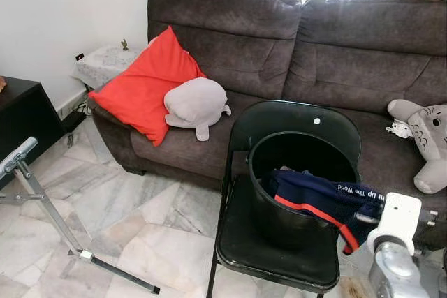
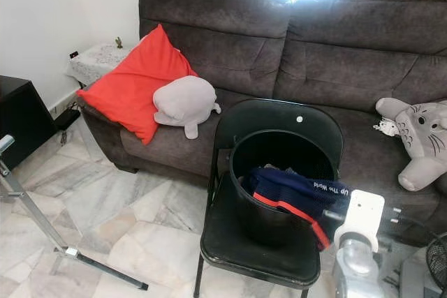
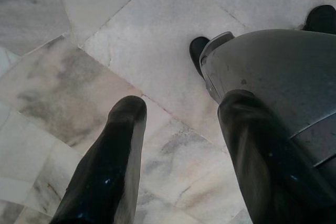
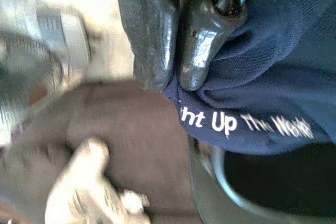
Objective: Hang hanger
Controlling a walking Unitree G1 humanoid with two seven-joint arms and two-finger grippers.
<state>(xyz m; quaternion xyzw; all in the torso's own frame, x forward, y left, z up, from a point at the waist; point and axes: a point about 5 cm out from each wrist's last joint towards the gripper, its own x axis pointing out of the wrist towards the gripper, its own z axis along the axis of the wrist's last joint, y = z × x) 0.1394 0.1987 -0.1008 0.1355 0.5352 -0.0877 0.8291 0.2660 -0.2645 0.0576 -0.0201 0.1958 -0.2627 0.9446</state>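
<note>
From the head camera I see a black folding chair (image 1: 279,242) standing on marble floor (image 1: 119,207) in front of a dark grey sofa (image 1: 314,40). A black bucket (image 1: 279,207) sits on the chair seat, and a navy garment (image 1: 321,197) with a red stripe and white lettering drapes over its near rim. On the sofa lie a red cushion (image 1: 143,82), a grey plush toy (image 1: 195,102) touching it, and another plush (image 1: 426,137) at the far right. A metal rack leg (image 1: 42,200) crosses the floor at left, likely where things get hung.

My left wrist camera looks down at floor tiles; the left gripper (image 3: 181,145) hangs idle with fingers spread apart.

My right wrist camera, somewhat blurred, shows the right gripper (image 4: 173,85) pressed together, pinching the navy fabric at the bucket's rim.

I cannot make out a hanger; it may be hidden inside the garment. I judge the task barely begun: lifting, carrying and hanging all remain.
</note>
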